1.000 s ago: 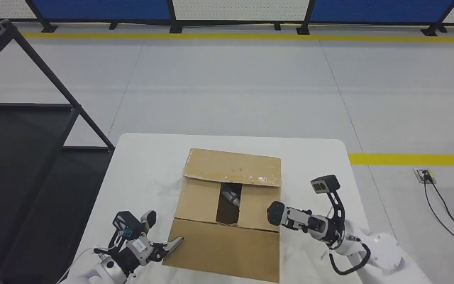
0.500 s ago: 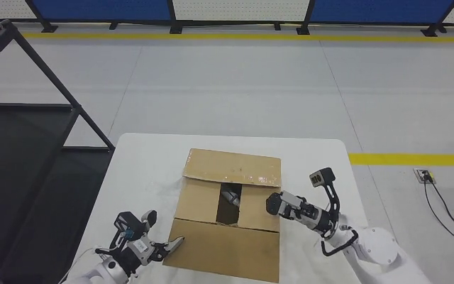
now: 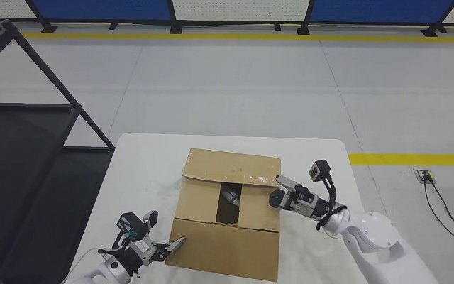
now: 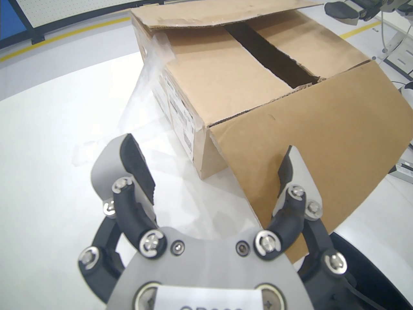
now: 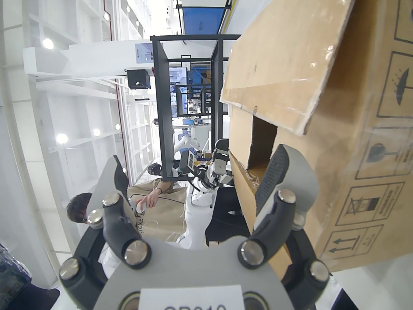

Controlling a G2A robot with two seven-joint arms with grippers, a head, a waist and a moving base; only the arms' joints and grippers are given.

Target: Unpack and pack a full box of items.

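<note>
Cardboard box point(image 3: 223, 248) centre-low, top flaps part-open; left gripper point(image 3: 170, 246) lower left, fingers apart; right gripper point(image 3: 278, 193) beside right flap, fingers apart

White rounded arm shells point(image 3: 374, 240), black links point(image 4: 132, 209), silver fingers point(image 4: 103, 170) with black pads point(image 4: 137, 166) and bright screws point(image 4: 150, 243)

The box point(image 3: 213, 248) is matt brown cardboard with ragged torn edges, on a smooth white table point(image 3: 142, 170).
</note>
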